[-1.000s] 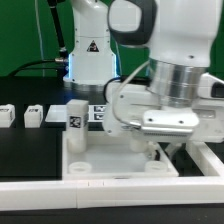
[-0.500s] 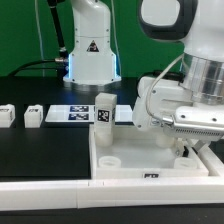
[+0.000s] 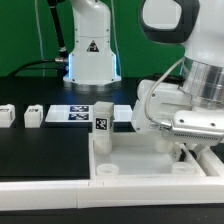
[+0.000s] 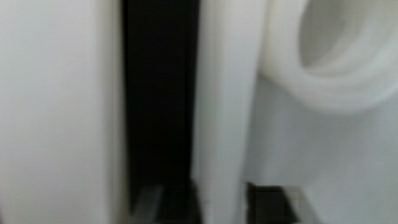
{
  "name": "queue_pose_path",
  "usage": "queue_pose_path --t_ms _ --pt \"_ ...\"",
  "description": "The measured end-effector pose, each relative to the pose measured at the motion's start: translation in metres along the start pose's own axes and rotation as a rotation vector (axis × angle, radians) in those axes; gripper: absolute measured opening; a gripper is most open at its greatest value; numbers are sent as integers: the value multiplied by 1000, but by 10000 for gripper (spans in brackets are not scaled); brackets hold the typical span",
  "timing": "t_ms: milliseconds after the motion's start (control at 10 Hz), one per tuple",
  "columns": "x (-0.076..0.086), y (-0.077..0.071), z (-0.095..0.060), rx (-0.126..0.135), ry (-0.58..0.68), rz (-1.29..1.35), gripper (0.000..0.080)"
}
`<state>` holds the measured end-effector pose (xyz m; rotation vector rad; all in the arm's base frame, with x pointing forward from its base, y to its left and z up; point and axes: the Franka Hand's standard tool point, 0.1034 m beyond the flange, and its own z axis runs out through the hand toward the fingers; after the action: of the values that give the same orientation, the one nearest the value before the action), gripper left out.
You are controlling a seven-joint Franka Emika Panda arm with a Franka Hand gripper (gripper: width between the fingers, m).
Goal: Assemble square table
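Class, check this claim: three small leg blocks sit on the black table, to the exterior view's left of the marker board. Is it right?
No. The exterior view shows two small leg blocks there, not three, left of the marker board.

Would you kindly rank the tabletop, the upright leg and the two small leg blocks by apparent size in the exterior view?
1. tabletop, clearly largest.
2. upright leg, though it stands nearer the camera.
3. inner leg block and outer leg block: alike; the outer is cut by the frame, so unranked.
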<state>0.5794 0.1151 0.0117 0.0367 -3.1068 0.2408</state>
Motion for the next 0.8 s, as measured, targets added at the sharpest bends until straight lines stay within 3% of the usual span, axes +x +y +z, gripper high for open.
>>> queue_pose_path --t_ms 200,300,400,800 --pt "-2 -11 0 12 -2 17 472" --pt "-4 -17 0 17 -3 24 472" --pt "-4 -19 0 19 -3 28 612" --pt "-5 -22 0 19 -3 32 648"
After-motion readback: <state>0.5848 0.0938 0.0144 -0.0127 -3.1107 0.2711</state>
